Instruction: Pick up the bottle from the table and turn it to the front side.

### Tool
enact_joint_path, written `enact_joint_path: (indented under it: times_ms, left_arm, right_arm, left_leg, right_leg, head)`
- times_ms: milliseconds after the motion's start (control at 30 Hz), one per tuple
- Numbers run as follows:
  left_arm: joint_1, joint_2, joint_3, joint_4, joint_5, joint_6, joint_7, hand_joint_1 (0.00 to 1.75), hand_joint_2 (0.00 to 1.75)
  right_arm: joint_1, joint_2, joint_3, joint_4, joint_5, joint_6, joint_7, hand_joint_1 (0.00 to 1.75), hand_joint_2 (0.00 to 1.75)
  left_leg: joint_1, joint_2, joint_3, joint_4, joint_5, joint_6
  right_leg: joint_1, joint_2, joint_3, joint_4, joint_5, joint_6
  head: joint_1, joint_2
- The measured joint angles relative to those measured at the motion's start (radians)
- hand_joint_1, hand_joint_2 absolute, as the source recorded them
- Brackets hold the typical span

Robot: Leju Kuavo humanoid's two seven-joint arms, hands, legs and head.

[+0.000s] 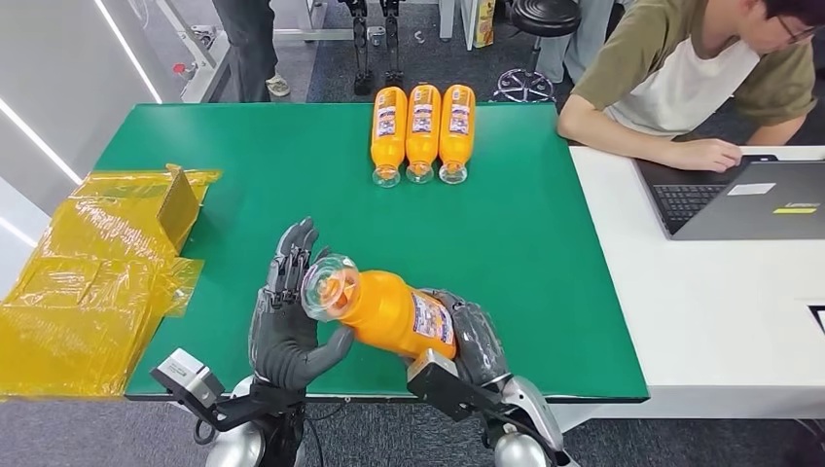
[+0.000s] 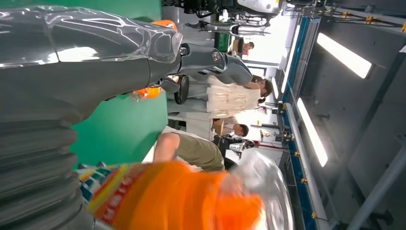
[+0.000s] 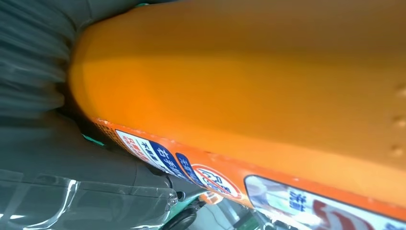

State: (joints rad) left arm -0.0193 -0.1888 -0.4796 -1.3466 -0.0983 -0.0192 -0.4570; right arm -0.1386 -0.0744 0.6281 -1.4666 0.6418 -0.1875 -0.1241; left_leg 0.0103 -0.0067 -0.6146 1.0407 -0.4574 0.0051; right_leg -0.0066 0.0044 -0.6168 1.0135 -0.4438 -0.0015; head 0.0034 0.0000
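Observation:
An orange bottle [image 1: 389,313] with a clear cap and a white-and-blue label hangs tilted above the near edge of the green table [image 1: 525,243]. My right hand [image 1: 477,341] grips its label end from behind. My left hand [image 1: 287,326] stands at the cap end with its fingers straight up and apart, palm toward the cap and thumb reaching under the bottle's shoulder. The left wrist view has the bottle [image 2: 167,201] blurred beside the left hand [image 2: 72,72]. Its orange body [image 3: 249,81] lies against the right hand [image 3: 33,62] in the right wrist view.
Three orange bottles [image 1: 422,131] lie side by side at the table's far middle. Crumpled yellow wrapping with a cardboard box [image 1: 97,263] covers the left edge. A person [image 1: 681,78] works at a laptop [image 1: 749,199] on the white table [image 1: 720,321] to the right.

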Motion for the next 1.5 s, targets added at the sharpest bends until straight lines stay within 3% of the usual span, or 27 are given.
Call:
enact_joint_path:
  times_ms: [300,433,500,667,800,833,1133,1500]
  left_arm:
    - [0.009,0.0,0.01,0.0,-0.027,-0.012,0.016,0.0,1.75]
    - [0.016,0.0,0.013,-0.001,-0.03,-0.017,0.016,1.67,1.75]
    - [0.019,0.0,0.014,-0.001,-0.031,-0.024,0.016,1.75,1.75]
    - [0.034,0.0,0.015,-0.009,-0.039,-0.043,0.016,1.75,1.75]
    - [0.041,-0.003,0.015,-0.015,-0.043,-0.048,0.016,1.75,1.75]
    - [0.042,-0.004,0.015,-0.016,-0.043,-0.048,0.016,1.75,1.75]
    - [0.034,-0.007,0.033,-0.016,-0.051,-0.017,0.005,1.75,1.75]
    - [0.016,0.007,0.086,-0.018,-0.056,0.124,0.006,1.75,1.75]
  right_arm:
    - [-0.046,-0.008,0.049,0.054,0.109,0.086,0.034,1.31,1.75]
    - [-0.064,-0.009,0.054,0.065,0.117,0.096,0.027,1.28,1.75]
    - [-0.07,-0.009,0.056,0.07,0.117,0.097,0.025,1.2,1.75]
    - [-0.077,-0.009,0.056,0.077,0.121,0.093,0.019,0.82,1.75]
    - [-0.074,-0.008,0.056,0.077,0.138,0.069,0.018,0.08,1.75]
    - [-0.072,-0.008,0.056,0.077,0.144,0.061,0.018,0.0,1.75]
    - [-0.033,-0.004,0.059,0.072,0.134,0.021,-0.016,0.0,1.75]
    - [-0.029,0.02,0.059,0.061,0.036,-0.024,-0.068,0.0,1.75]
  left_leg:
    - [0.0,0.0,0.0,0.0,0.0,0.0]
    - [0.0,0.0,0.0,0.0,0.0,0.0]
    - [0.0,0.0,0.0,0.0,0.0,0.0]
    - [0.0,0.0,0.0,0.0,0.0,0.0]
    - [0.0,0.0,0.0,0.0,0.0,0.0]
    - [0.0,0.0,0.0,0.0,0.0,0.0]
    - [0.0,0.0,0.0,0.0,0.0,0.0]
    - [0.0,0.0,0.0,0.0,0.0,0.0]
  right_leg:
    - [0.0,0.0,0.0,0.0,0.0,0.0]
    - [0.0,0.0,0.0,0.0,0.0,0.0]
    - [0.0,0.0,0.0,0.0,0.0,0.0]
    - [0.0,0.0,0.0,0.0,0.0,0.0]
    - [0.0,0.0,0.0,0.0,0.0,0.0]
    - [0.0,0.0,0.0,0.0,0.0,0.0]
    - [0.0,0.0,0.0,0.0,0.0,0.0]
    - [0.0,0.0,0.0,0.0,0.0,0.0]
  head:
    - [0.0,0.0]
    - [0.0,0.0]
    - [0.0,0.0]
    - [0.0,0.0]
    - [0.0,0.0]
    - [0.0,0.0]
    - [0.0,0.0]
    - [0.0,0.0]
